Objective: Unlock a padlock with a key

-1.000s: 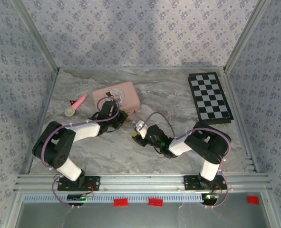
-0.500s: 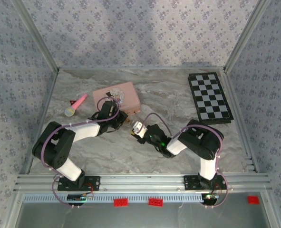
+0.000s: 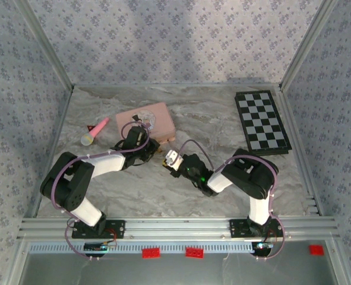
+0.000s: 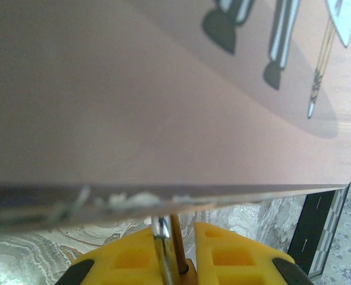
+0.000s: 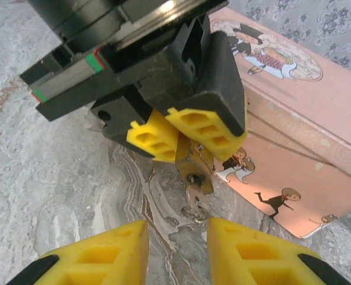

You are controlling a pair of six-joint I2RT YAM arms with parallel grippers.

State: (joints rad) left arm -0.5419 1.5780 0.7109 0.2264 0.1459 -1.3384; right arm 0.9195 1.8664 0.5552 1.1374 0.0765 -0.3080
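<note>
The small brass padlock (image 5: 198, 172) hangs just above the marble tabletop, with my left gripper (image 5: 184, 151) shut on it. The silvery key (image 5: 193, 199) sticks out of its keyhole, ring end lowest. My right gripper (image 5: 178, 246) is open; its yellow fingertips stand either side of the key's ring, slightly short of it, not touching. In the left wrist view the padlock's shackle (image 4: 161, 249) shows between the shut left gripper (image 4: 184, 228). From the top view the left gripper (image 3: 154, 149) and right gripper (image 3: 170, 160) meet tip to tip in front of the pink box.
The pink box (image 3: 145, 120) with cartoon figures lies right behind the padlock, its side (image 5: 294, 136) close to the left fingers. A pink toy microphone (image 3: 94, 132) lies to the left. A chessboard (image 3: 261, 122) is at the back right. Patterned walls enclose the table.
The right gripper has moved up and left toward the padlock, and its jaws have narrowed. The left gripper has stayed still with the padlock.
</note>
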